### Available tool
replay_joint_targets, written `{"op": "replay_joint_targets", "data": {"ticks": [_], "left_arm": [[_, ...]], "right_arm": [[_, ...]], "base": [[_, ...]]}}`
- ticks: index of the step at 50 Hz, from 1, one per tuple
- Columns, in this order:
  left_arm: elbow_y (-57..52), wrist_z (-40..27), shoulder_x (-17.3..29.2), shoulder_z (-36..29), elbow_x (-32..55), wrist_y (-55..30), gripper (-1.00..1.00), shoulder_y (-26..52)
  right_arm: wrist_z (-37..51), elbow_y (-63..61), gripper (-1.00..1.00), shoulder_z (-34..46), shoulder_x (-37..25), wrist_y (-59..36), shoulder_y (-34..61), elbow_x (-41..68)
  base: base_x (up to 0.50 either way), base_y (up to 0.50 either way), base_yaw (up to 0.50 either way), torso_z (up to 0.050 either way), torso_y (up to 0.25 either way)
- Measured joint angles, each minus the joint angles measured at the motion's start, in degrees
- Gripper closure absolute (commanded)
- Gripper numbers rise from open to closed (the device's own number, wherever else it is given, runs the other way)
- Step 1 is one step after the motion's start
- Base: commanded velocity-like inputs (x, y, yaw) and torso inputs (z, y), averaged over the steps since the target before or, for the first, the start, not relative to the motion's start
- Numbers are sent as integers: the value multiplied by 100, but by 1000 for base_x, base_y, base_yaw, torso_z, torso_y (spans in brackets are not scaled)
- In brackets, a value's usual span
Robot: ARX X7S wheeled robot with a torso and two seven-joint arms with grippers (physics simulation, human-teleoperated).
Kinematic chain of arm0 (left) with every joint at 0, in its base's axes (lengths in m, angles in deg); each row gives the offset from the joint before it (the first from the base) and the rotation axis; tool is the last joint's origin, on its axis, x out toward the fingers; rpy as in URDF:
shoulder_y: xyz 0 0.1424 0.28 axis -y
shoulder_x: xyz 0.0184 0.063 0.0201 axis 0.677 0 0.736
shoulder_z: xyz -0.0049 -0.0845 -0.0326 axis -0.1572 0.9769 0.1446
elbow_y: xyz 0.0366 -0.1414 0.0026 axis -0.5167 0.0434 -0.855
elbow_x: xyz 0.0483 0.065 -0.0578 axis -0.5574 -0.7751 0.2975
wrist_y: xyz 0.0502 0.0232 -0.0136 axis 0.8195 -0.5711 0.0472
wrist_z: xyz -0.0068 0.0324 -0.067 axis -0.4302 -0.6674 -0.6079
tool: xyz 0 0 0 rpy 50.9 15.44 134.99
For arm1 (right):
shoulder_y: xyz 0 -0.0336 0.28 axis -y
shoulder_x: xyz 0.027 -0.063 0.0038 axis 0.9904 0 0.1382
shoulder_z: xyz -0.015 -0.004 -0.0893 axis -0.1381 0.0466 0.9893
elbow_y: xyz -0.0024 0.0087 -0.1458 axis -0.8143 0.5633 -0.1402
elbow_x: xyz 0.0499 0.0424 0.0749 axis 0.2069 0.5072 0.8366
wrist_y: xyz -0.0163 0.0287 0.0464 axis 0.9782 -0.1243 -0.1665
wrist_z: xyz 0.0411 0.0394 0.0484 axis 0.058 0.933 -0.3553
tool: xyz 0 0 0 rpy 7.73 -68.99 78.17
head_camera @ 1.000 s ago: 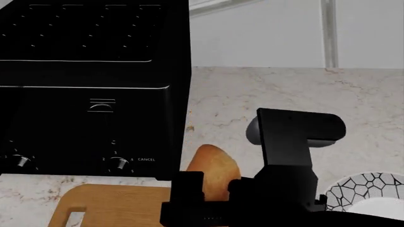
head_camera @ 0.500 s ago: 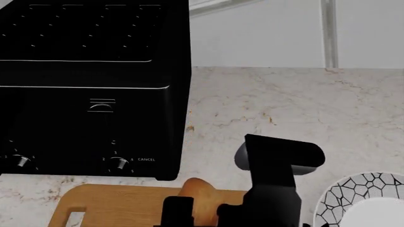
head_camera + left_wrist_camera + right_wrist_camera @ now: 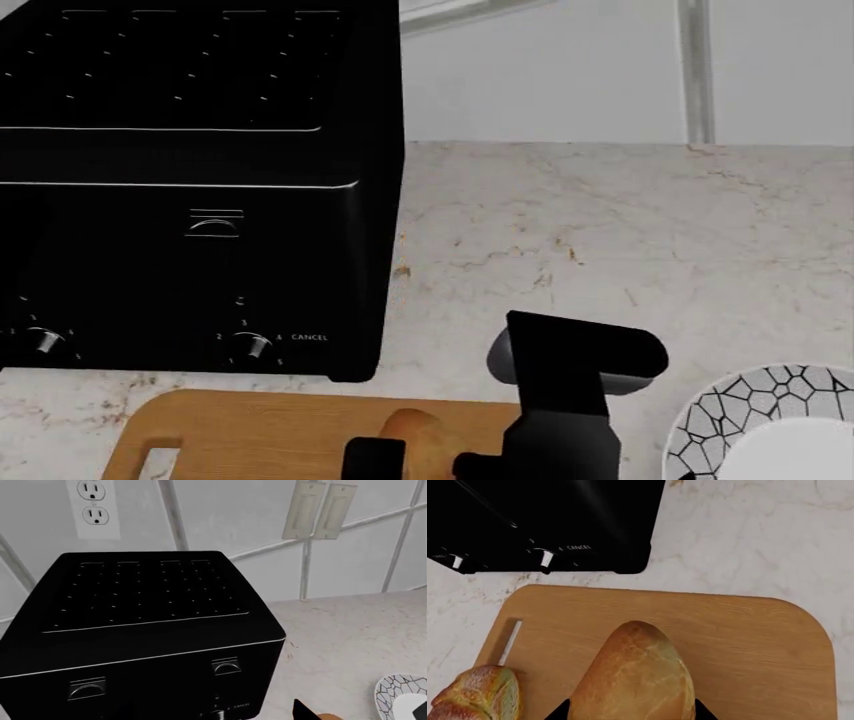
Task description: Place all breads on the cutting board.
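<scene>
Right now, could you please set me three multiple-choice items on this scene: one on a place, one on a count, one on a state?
1. Where is the bread in the right claw?
A. over the cutting board
B. on the patterned plate
C. on top of the toaster

2. How many breads does the right wrist view show?
A. one
B. two
C. four

3. How is the right claw?
A. open, away from the bread
B. shut on a plate
C. gripping the larger bread

Answers:
1 A: the larger bread sits above the cutting board, in front of the toaster.
2 B: a second bread lies by the handle slot.
3 C: the right claw fingertips flank the loaf's sides.
</scene>
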Motion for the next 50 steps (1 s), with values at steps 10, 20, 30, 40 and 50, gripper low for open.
{"op": "replay_joint_targets", "data": {"ticks": [10,20,30,40,50], "left_arm": [[-9,31,22,1,-28,23,-100,-18],[18,57,-4,-27,-48,44,-100,-11],[26,37,-32,-69,-32,53,-100,61],[84,42,-130,-130,-36,25,-100,205],[-59,59,-328,-41,-181,66,-100,469]], "right_arm": [[-64,99,-100,-10,75,-60,-65,-49],[46,18,-100,-6,40,-185,-5,-294],[600,-398,-100,-172,-270,-442,659,-611],[1154,-738,-100,-559,-660,-870,1675,-694],[1573,-934,-100,-1010,-1086,-1224,2568,-1308]], "base": [[2,1,2,0,0],[0,0,0,0,0],[0,0,0,0,0],[0,0,0,0,0],[0,0,0,0,0]]}}
